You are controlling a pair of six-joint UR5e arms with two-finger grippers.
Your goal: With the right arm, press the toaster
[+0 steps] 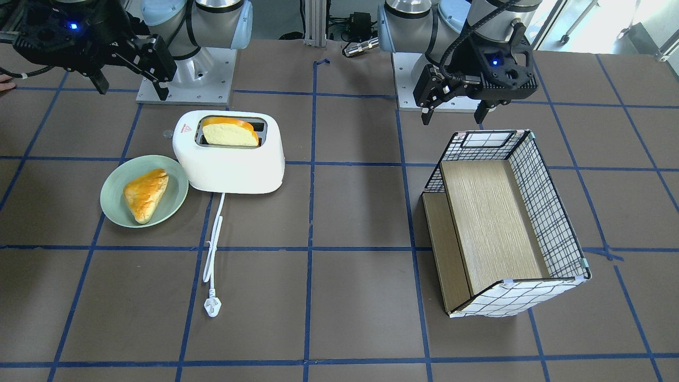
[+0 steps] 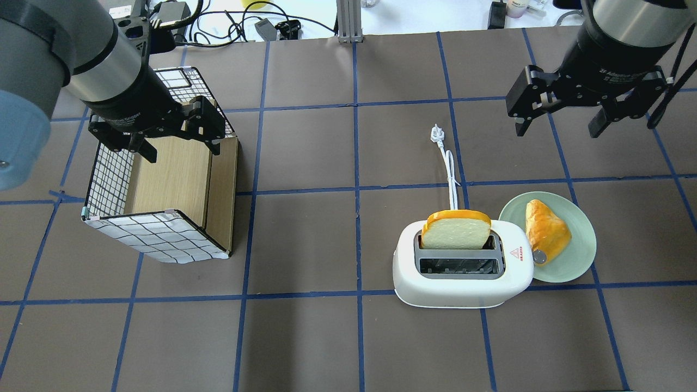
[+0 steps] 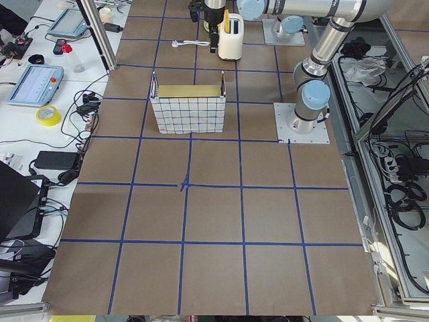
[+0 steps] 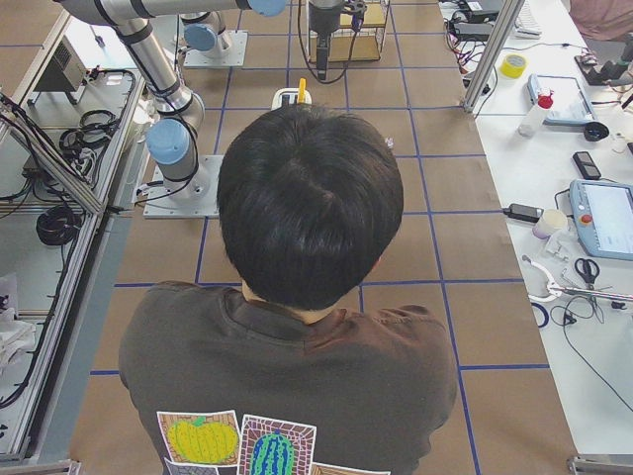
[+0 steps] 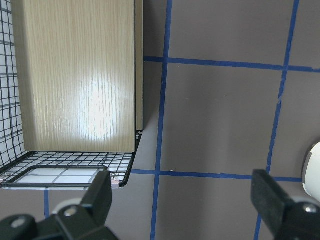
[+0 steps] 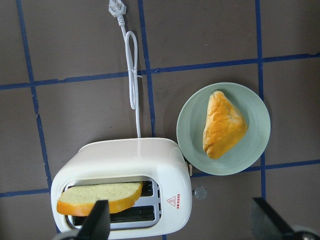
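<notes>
Toaster (image 2: 463, 275), white glossy two-slot, on brown table (image 2: 305, 337) just beside green plate (image 2: 580, 261) w/ pastry (image 2: 546, 231), bread slice (image 2: 456, 234) in one slot, right arm's black tool (image 2: 558, 130) aloft, well apart, fingers (image 2: 525, 103) spread, left tool (image 2: 182, 153) spread too

A white glossy two-slot toaster (image 2: 463, 283) on the brown worktop (image 2: 305, 337) holds a pale bread slice (image 2: 456, 235); just right, a round green plate (image 2: 578, 262) bears a golden pastry (image 2: 546, 231); far left, a wire-mesh basket (image 2: 158, 235).

The right arm (image 1: 212, 18) and left arm (image 1: 411, 24) are silver-grey with pale blue joint caps. The right gripper (image 1: 131, 90) and left gripper (image 1: 452, 121) are black, each showing a blue light. A ribbed black hose (image 1: 460, 40) marks the left arm.
</notes>
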